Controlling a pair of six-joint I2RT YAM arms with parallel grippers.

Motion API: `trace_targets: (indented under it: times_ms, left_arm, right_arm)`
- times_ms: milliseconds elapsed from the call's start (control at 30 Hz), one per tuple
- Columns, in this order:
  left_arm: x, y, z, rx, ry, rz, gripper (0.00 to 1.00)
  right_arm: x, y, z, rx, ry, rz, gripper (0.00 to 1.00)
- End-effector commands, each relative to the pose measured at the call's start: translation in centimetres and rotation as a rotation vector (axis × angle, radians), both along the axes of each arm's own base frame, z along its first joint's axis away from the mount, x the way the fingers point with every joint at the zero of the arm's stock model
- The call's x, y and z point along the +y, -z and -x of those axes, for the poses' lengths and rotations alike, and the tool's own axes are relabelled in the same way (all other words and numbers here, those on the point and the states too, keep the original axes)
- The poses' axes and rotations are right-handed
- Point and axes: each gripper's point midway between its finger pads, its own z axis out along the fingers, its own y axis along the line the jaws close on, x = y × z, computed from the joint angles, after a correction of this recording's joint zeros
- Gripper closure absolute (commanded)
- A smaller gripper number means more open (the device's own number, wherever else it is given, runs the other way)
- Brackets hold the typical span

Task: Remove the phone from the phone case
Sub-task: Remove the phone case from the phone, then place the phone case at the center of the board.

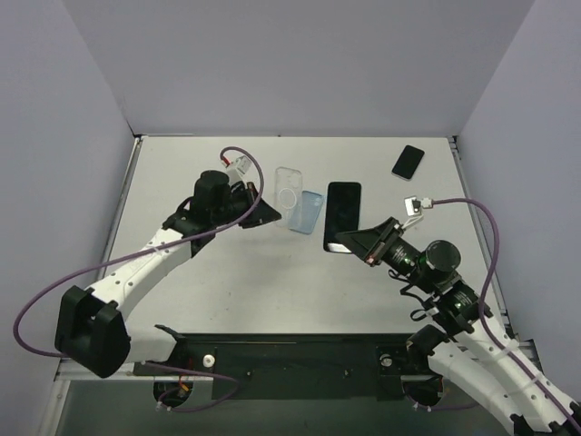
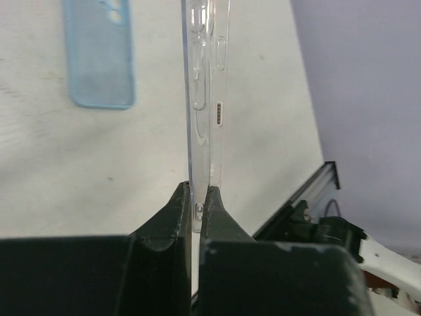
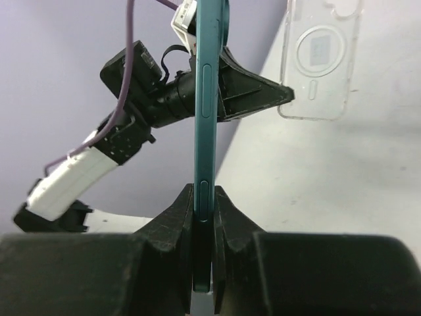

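Betw. R tool (image 3: 202, 199) jaws: phone (image 3: 206, 99)

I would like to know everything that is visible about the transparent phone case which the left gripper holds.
The clear case is transparent, plastic-looking and empty, with a round ring on its back and a camera opening at one end. Its side wall shows button cutouts and a row of small holes. The left gripper is shut on one edge, a finger on each face. It sits just left of the blue case; it is held up off the table.
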Motion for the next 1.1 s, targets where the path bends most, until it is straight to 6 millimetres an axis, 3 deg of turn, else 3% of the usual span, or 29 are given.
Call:
trace_targets:
  times_ms: [0,33,100,200,300,333,467,700,767,800,867,900,933,967,1067]
  left_arm:
    - [2.0,3.9,-2.5,0.071,0.056,-0.153,1.00]
    - [2.2,4.7,-2.3,0.093,0.094,-0.170,1.00]
    - [1.8,5.4,-3.4,0.102,0.129,-0.208,1.00]
    - [2.3,7.9,-5.5,0.150,0.131,-0.300,1.00]
    - [3.2,9.1,-7.6,0.156,0.113,-0.359,1.00]
    - [3.5,10.5,-7.8,0.188,0.117,-0.384,1.00]
    - [4.7,12.7,-8.9,0.244,0.109,-0.399,1.00]
    - [3.7,12.7,-11.2,0.267,0.103,-0.312,1.00]
    - [4.4,13.1,-11.9,0.302,0.066,-0.317,0.78]
    - [5.3,13.3,-12.4,0.308,0.027,-0.338,0.53]
    - [6.5,13.0,-12.6,0.287,-0.021,-0.364,0.33]
    - [6.6,11.5,-13.1,0.232,-0.040,-0.353,0.25]
    - [7.0,11.5,-12.9,0.221,-0.062,-0.365,0.18]
    - [7.2,10.1,-13.1,0.181,-0.082,-0.358,0.18]
    - [7.9,9.1,-12.9,0.152,-0.121,-0.374,0.17]
  right_arm:
    - [-4.8,-0.1,-0.9,-0.093,0.235,0.221,1.00]
    - [-5.5,1.1,-0.7,-0.065,0.250,0.280,1.00]
    - [-6.7,1.8,-0.8,-0.053,0.301,0.325,1.00]
    - [-7.3,2.0,-0.6,-0.056,0.319,0.338,1.00]
    - [-7.5,2.0,-0.4,-0.061,0.324,0.339,1.00]
    - [-7.5,1.9,-0.4,-0.063,0.325,0.340,1.00]
    - [-8.0,2.1,-0.5,-0.066,0.343,0.361,1.00]
    - [-7.4,3.0,-1.5,-0.053,0.340,0.386,1.00]
    - [-7.1,3.0,-1.7,-0.049,0.334,0.379,1.00]
    - [-6.9,3.2,-1.8,-0.044,0.331,0.379,1.00]
    - [-6.7,3.5,-2.0,-0.032,0.327,0.379,1.00]
    - [-6.6,3.7,-2.2,-0.027,0.328,0.380,1.00]
    - [-6.6,4.0,-2.4,-0.017,0.333,0.379,1.00]
    - [-6.6,4.3,-2.5,-0.010,0.337,0.384,1.00]
    - [-7.7,5.9,-3.7,0.051,0.427,0.390,1.00]
